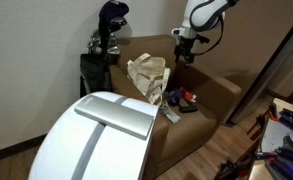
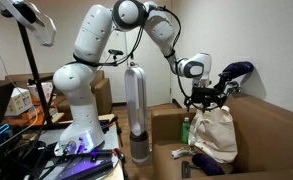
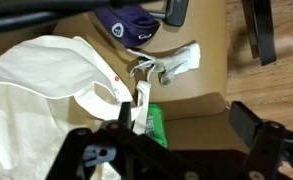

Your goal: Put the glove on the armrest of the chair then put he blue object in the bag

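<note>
A grey-white glove (image 3: pixel 176 65) lies on the brown chair's seat in front of the cream bag (image 3: pixel 36 90), next to a navy cap (image 3: pixel 126 22). My gripper (image 3: pixel 186 120) is open and empty, hovering above the chair seat by the bag and the green bottle; it shows in both exterior views (image 1: pixel 183 48) (image 2: pixel 201 97). The bag stands upright on the seat (image 1: pixel 148 75) (image 2: pixel 216 135). A small blue object (image 1: pixel 173 97) lies on the seat in front of the bag, beside a red item. The glove can be made out in the exterior views.
A green bottle (image 3: pixel 154 125) (image 2: pixel 185 130) stands against the bag. A golf bag with clubs (image 1: pixel 104 45) stands behind the brown armchair (image 1: pixel 211 95). A silver cylinder (image 2: pixel 136 110) stands beside the chair. A cluttered desk (image 1: pixel 286 130) is near the wall.
</note>
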`<state>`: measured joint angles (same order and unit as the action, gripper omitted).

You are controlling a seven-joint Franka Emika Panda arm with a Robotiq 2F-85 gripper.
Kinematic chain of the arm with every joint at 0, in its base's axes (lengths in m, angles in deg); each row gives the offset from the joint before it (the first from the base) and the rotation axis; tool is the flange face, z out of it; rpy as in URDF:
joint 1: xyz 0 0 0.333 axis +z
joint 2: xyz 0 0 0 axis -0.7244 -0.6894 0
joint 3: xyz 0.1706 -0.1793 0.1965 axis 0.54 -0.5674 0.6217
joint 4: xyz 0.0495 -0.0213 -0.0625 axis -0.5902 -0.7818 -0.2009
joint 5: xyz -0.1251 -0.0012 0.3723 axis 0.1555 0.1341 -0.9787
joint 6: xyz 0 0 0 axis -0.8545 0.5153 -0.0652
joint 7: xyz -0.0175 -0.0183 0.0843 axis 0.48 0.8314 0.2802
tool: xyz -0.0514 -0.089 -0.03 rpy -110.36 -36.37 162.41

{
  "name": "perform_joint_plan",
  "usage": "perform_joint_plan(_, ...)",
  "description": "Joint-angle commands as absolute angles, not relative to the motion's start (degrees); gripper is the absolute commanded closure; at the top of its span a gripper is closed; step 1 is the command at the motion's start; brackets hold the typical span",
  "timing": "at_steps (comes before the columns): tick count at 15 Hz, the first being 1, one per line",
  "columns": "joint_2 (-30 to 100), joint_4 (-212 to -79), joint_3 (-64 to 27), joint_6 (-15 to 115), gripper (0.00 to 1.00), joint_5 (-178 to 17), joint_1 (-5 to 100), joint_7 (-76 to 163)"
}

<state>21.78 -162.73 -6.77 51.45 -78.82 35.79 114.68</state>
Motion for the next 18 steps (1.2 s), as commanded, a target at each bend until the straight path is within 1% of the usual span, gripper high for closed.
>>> perform_joint_plan(1,21.8,-162.6,-7.9,51.3,0.00,-79.6,36.8,115.2)
perform_joint_plan(4,21.8,-162.6,-7.9,51.3,0.00,-79.6,36.8,115.2)
perform_joint_plan(5,22.3,-163.5,-9.6,53.5,0.00,-79.4,38.2,108.7)
perform_joint_plan(6,22.2,-164.6,-9.3,56.0,0.00,-81.3,37.4,107.4)
perform_joint_plan(7,21.6,-164.7,-9.8,55.9,0.00,-81.8,37.5,104.9)
perform_joint_plan(12,14.6,-165.8,-11.2,64.0,0.00,-83.4,37.9,92.1)
perform_joint_plan(16,5.9,-162.0,-11.3,70.8,0.00,-83.0,39.4,79.0)
perform_joint_plan(17,4.9,-161.3,-10.8,71.0,0.00,-83.2,39.3,75.9)
perform_joint_plan(18,7.6,-163.8,-9.5,69.5,0.00,-80.4,37.1,79.9)
